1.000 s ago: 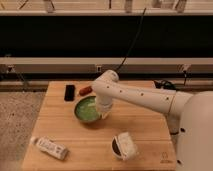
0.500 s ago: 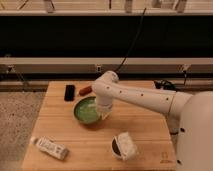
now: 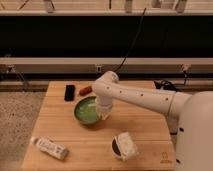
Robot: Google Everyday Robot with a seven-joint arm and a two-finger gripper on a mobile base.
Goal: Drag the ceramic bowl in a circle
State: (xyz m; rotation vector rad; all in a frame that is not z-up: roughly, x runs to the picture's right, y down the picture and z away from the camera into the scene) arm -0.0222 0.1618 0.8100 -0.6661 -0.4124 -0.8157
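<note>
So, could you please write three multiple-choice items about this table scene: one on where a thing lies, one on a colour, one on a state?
1. Where does the white bottle lie on the wooden table?
A. at the near-left corner
B. at the far-right corner
C. inside the bowl

2. What colour is the ceramic bowl?
A. red
B. green
C. blue

3. How does the white cup lie?
A. upright
B. tipped on its side
C. stacked in the bowl

Answers:
1 A, it lies flat near the front left edge.
2 B, its glossy inside is green with pale streaks.
3 B, its dark opening faces sideways.
The claw is at the bowl's right rim.
</note>
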